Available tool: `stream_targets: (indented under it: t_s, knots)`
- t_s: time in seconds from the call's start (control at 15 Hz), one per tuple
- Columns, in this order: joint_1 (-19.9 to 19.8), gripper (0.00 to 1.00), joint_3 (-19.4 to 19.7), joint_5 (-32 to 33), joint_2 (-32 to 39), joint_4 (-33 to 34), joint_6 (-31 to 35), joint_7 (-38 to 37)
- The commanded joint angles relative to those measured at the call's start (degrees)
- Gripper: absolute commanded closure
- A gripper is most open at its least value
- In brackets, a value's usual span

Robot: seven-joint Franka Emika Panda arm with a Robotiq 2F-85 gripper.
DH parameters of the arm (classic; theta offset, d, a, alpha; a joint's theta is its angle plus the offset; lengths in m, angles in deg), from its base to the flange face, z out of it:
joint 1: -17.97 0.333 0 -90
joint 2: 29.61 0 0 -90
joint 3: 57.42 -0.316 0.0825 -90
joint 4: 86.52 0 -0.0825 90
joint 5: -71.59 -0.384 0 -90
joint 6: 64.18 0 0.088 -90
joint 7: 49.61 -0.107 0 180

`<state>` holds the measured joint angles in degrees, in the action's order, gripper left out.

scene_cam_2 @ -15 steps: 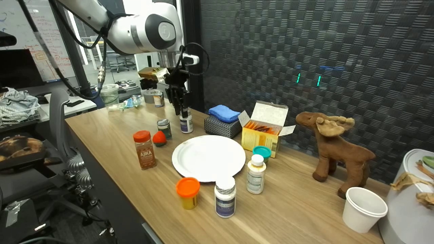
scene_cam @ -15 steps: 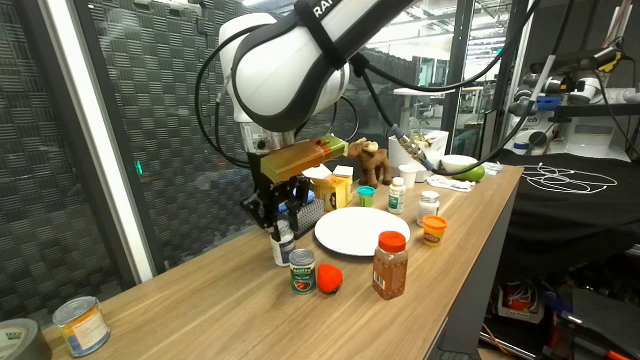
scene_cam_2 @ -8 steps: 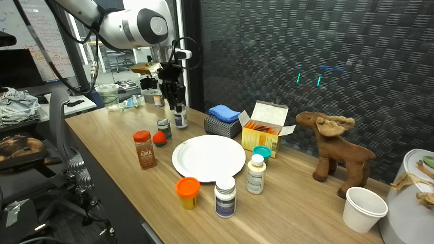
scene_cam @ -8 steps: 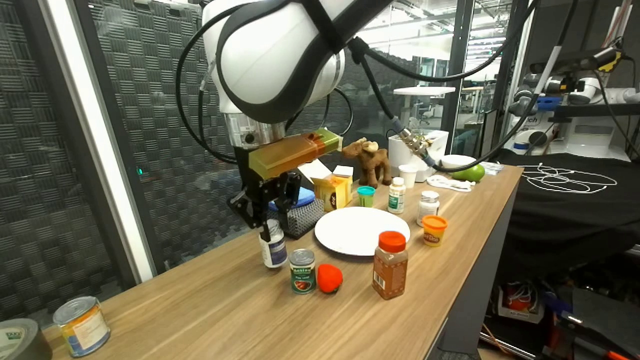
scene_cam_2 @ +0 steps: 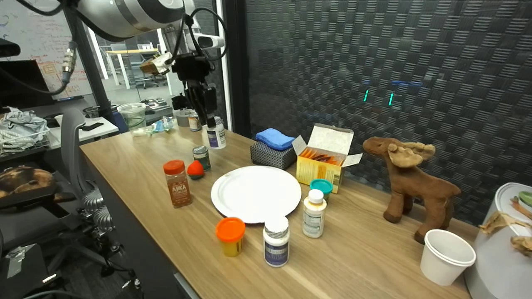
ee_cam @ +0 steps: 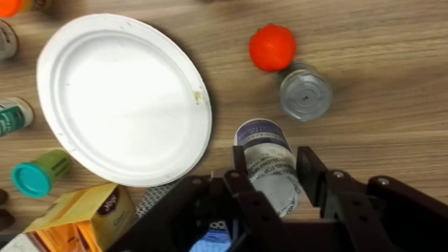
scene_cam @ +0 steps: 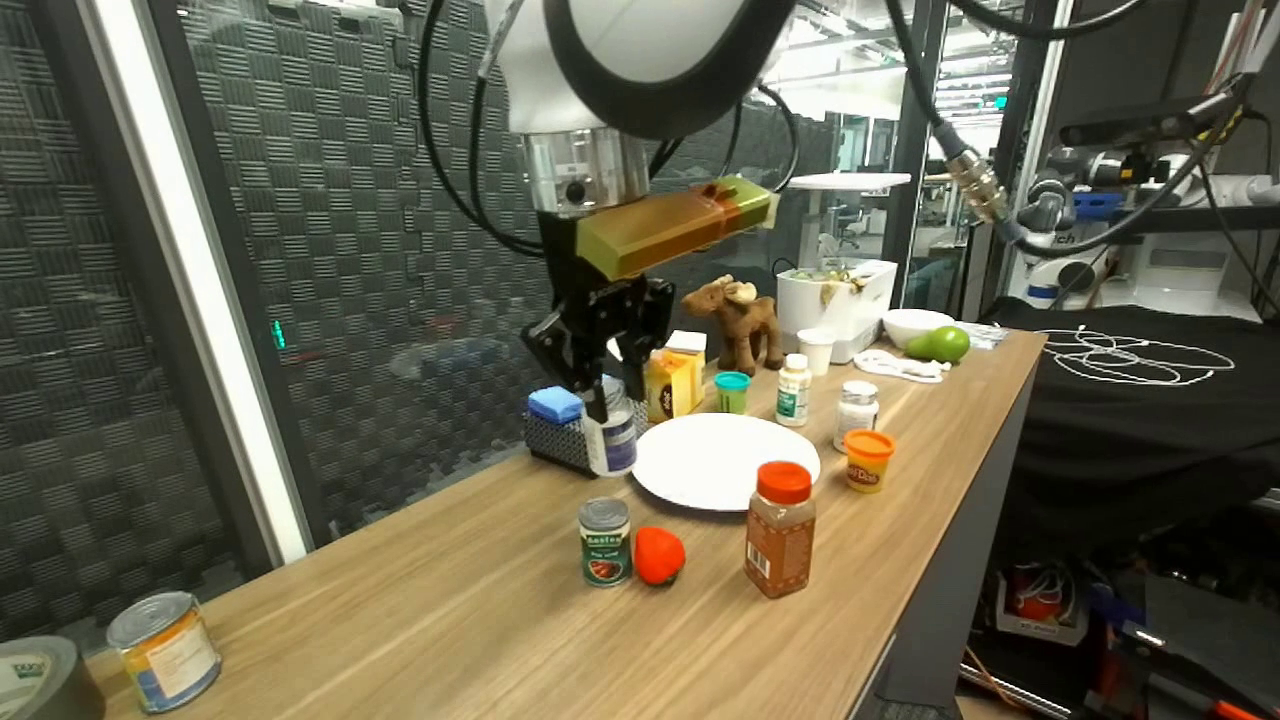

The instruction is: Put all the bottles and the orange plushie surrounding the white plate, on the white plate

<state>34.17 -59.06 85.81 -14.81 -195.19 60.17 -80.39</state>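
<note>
White plate [ee_cam: 119, 101]: you have nothing delivered yet.
Gripper [ee_cam: 273, 159]: clamped on your purple-labelled bottle [ee_cam: 260, 134], aloft beside the plate.
Tabletop [scene_cam: 400, 600]: Ajika bottle [scene_cam_2: 178, 189], two white bottles [scene_cam_2: 276, 251] and red-orange lump [scene_cam_2: 195, 169], likely the plushie, await you.

In the wrist view the jaws hide part of the white bottle [ee_cam: 267, 150], lower right of the white plate [ee_cam: 122, 105], and of the blue cloth [ee_cam: 210, 242] below the plate. The view's edge cuts off the green-labelled bottle [ee_cam: 14, 117] left of the plate and the yellow box [ee_cam: 112, 215] lower left of it.
</note>
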Motion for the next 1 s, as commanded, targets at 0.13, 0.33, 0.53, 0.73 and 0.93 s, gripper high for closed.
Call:
stream_targets:
  t_s: [0.13, 0.33, 0.53, 0.73, 0.93]
  knots:
    - [-6.13, 0.84, 1.13, -0.67, -8.45, -11.62, 5.58, 0.02]
    - [-9.2, 0.84, 1.65, -1.46, -7.08, -11.61, 7.53, 0.98]
    - [-11.19, 0.84, 2.22, -2.32, -5.05, -10.15, 9.07, 1.29]
    - [-12.37, 0.84, 2.63, -3.94, -3.27, -8.6, 9.77, 1.94]
    - [-13.08, 0.84, 2.94, -5.5, -0.6, -6.95, 10.33, 2.96]
